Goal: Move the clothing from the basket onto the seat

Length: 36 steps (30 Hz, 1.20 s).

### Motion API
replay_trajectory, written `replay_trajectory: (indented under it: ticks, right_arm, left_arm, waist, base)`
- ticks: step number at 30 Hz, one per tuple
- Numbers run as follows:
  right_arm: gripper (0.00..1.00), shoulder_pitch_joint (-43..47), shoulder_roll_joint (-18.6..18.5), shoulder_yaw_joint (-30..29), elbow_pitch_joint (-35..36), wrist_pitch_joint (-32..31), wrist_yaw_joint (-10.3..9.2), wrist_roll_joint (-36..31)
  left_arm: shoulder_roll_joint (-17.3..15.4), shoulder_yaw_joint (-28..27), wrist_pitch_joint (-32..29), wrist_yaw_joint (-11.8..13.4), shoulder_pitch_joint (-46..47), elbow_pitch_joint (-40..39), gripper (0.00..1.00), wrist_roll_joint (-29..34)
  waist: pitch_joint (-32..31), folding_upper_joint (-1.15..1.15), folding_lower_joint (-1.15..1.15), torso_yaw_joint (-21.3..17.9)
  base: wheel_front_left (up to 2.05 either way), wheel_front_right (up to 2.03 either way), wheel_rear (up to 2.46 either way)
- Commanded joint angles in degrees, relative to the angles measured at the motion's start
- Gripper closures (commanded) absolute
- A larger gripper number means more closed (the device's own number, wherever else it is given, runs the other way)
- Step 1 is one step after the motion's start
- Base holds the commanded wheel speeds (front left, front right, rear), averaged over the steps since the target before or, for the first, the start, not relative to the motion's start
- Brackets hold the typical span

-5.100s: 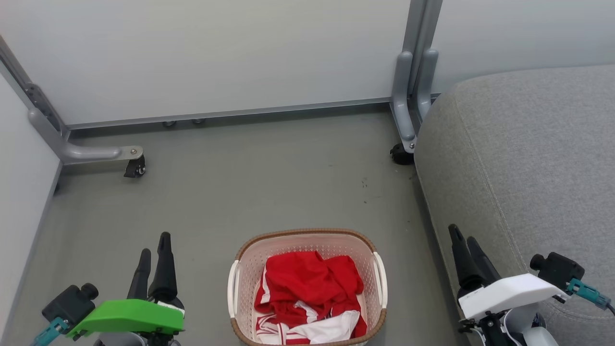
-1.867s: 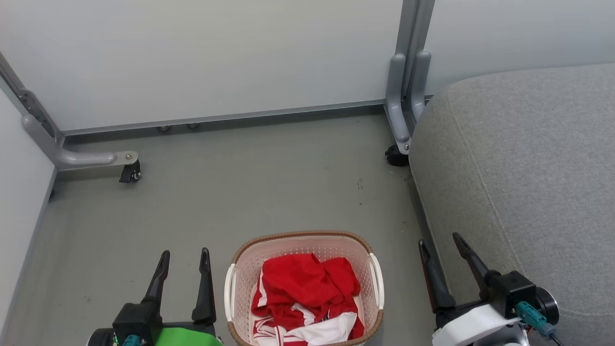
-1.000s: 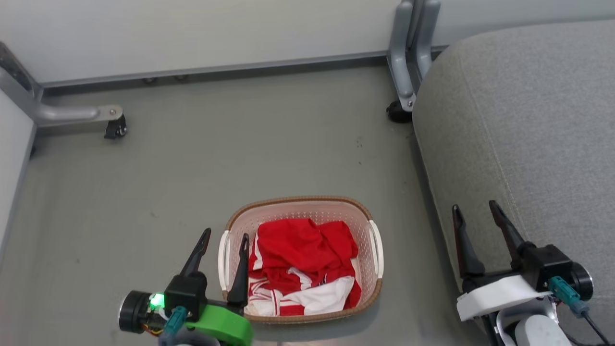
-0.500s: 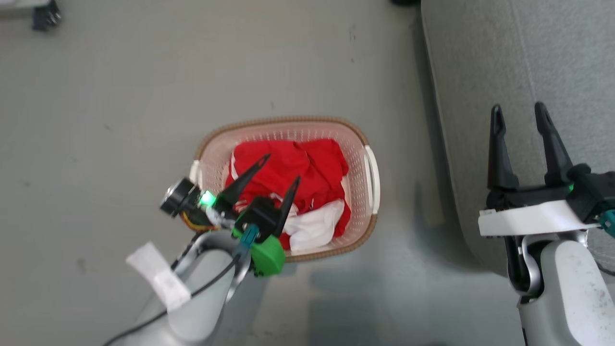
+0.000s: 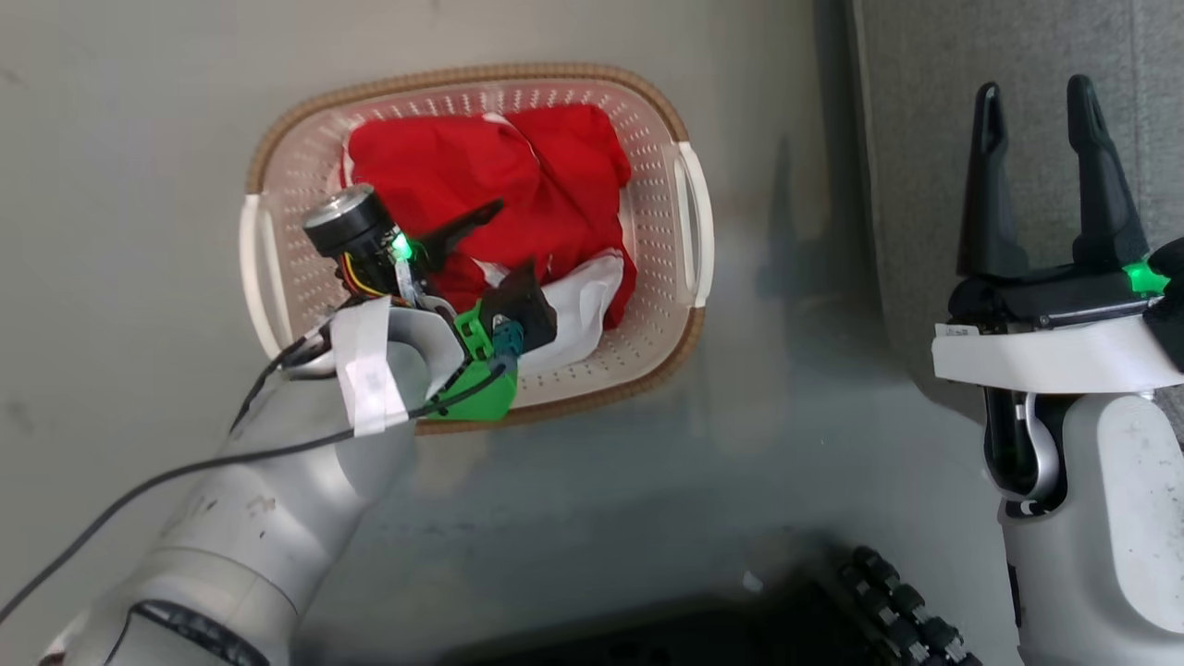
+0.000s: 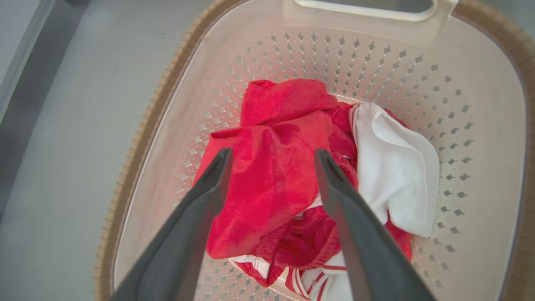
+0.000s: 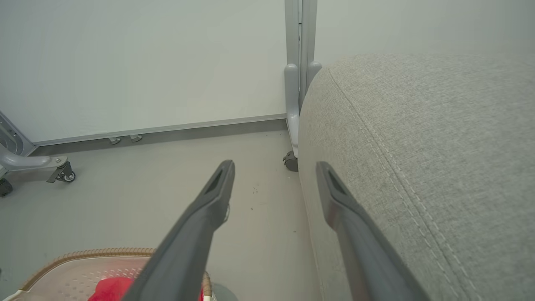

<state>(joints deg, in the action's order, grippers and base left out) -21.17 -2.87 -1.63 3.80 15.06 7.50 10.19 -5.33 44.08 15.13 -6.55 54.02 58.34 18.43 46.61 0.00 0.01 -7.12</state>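
Note:
The cream basket [image 5: 462,76] with a brown rim stands on the grey floor and holds the red clothing [image 5: 518,171], which has a white panel [image 6: 397,167]. My left gripper [image 5: 495,259] reaches down into the basket. In the left wrist view this gripper [image 6: 271,154] is open, with its fingertips on either side of the top red fold [image 6: 271,184]. I cannot tell whether they touch the fabric. My right gripper [image 5: 1036,92] is open and holds nothing, level with the edge of the grey seat [image 5: 925,120]. The right wrist view shows this gripper [image 7: 273,165], the seat [image 7: 439,146] and the basket's rim [image 7: 96,253].
Pale partition panels stand at the back on grey wheeled feet [image 7: 62,174]. One caster [image 7: 290,161] sits against the seat's corner. A strip of bare floor [image 5: 786,277] separates the basket from the seat. The robot's dark base [image 5: 832,610] is at the lower edge.
The head camera has tipped down, so the whole picture has shifted. Both grippers have stayed open. My left arm has swung over the basket and lowered into it. The right gripper has stayed by the seat's edge.

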Motion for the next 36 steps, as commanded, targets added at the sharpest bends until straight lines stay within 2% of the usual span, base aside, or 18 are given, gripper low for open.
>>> replay_trajectory:
  ticks: [1,9,16,21,22,23,31,36]
  right_arm:
    - [0.00,-0.96,-0.03,0.20,0.61,0.18,-0.02,0.43]
    - [0.00,-2.12,-0.03,1.16,1.55,0.18,-0.02,2.10]
    - [0.00,-2.87,-0.05,1.57,2.40,0.18,-0.02,2.76]
    - [0.00,-2.61,-0.06,1.58,1.99,0.05,-0.02,3.00]
    - [0.00,-2.55,-0.06,1.58,1.88,0.04,-0.02,3.00]
    - [0.00,-2.50,-0.05,1.51,1.80,0.04,-0.02,3.04]
    - [0.00,-2.54,-0.02,2.38,0.69,0.04,0.01,3.24]
    - [0.00,-1.15,-0.07,3.13,-0.32,0.11,-0.02,1.62]
  left_arm:
    - [-0.15,1.01,-0.34,-0.28,2.50,2.57,0.00,0.86]
    - [1.27,4.69,-4.86,-0.67,8.29,11.92,0.00,2.28]
    - [0.48,4.97,-8.15,2.73,11.90,14.07,0.00,2.05]
    - [-0.49,6.11,-8.76,3.89,13.11,14.79,0.00,2.74]
    - [-0.51,6.26,-8.51,4.23,13.27,14.86,0.53,2.63]
    - [-0.48,6.29,-8.15,4.29,13.37,14.90,1.00,2.42]
    - [0.36,6.44,-3.26,6.01,11.26,15.03,1.00,0.67]
    - [1.79,3.15,-0.67,6.95,5.90,14.10,1.00,-5.01]
  waist:
    - [6.59,0.00,-0.01,-3.56]
    - [9.74,0.00,-0.01,-5.22]
    - [12.31,0.00,-0.01,-6.28]
    - [13.41,0.00,-0.01,-6.32]
    - [13.53,0.00,-0.01,-6.25]
    - [13.60,0.00,-0.01,-6.17]
    - [11.26,0.00,-0.01,-4.94]
    - [4.45,0.00,-0.01,-3.85]
  base:
    - [0.00,0.00,0.00]
    - [0.00,0.00,0.00]
    - [0.00,0.00,0.00]
    - [0.00,0.00,0.00]
    - [0.00,0.00,0.00]
    - [0.00,0.00,0.00]
    - [0.00,0.00,0.00]
    - [0.00,0.00,0.00]
